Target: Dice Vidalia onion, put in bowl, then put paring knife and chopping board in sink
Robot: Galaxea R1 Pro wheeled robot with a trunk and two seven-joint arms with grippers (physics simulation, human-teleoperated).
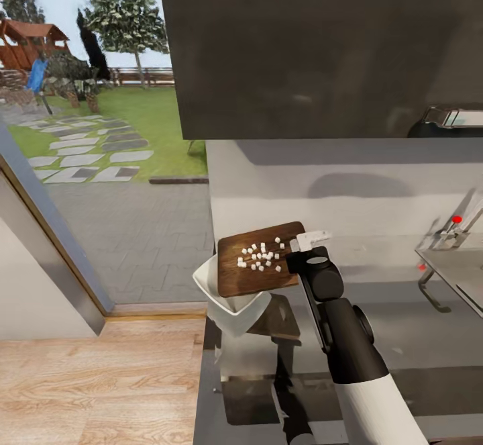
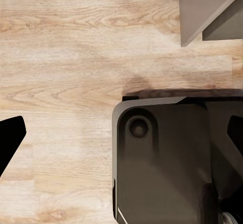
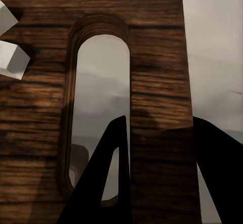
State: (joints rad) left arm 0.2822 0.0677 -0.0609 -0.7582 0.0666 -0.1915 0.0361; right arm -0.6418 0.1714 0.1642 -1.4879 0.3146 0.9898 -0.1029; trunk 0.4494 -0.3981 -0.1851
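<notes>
The right gripper (image 1: 303, 249) is clamped on the chopping board (image 1: 260, 258) at its holed end; in the right wrist view one dark finger (image 3: 101, 183) shows through the oval hole (image 3: 98, 117) and the other lies along the board's outer edge, so the strip of wood beside the hole sits between them. The board is held up off the counter (image 1: 402, 337) near its left end, with its far end over the bowl (image 1: 228, 301), which stands right at the counter's left edge with floor (image 1: 87, 378) below.

The diced onion (image 1: 258, 257) lies as loose white cubes around the middle of the board, not yet in the bowl. The board looks close to level, so my guess is that the tipping is still to come.

The risks all come from that tilt:
- The grip is on a narrow strip at one end, so the board could swivel or slip in the gripper as the weight shifts.
- The bowl is small against the board's width; cubes sliding off a corner could miss it and drop to the floor.
- The board's low edge seems to touch or nearly touch the bowl's rim; a push there could nudge the bowl off the counter.

The left gripper (image 2: 121, 133) hangs over the wooden floor, spread wide and holding nothing. The sink (image 1: 456, 277) is well apart, at the counter's right end.
</notes>
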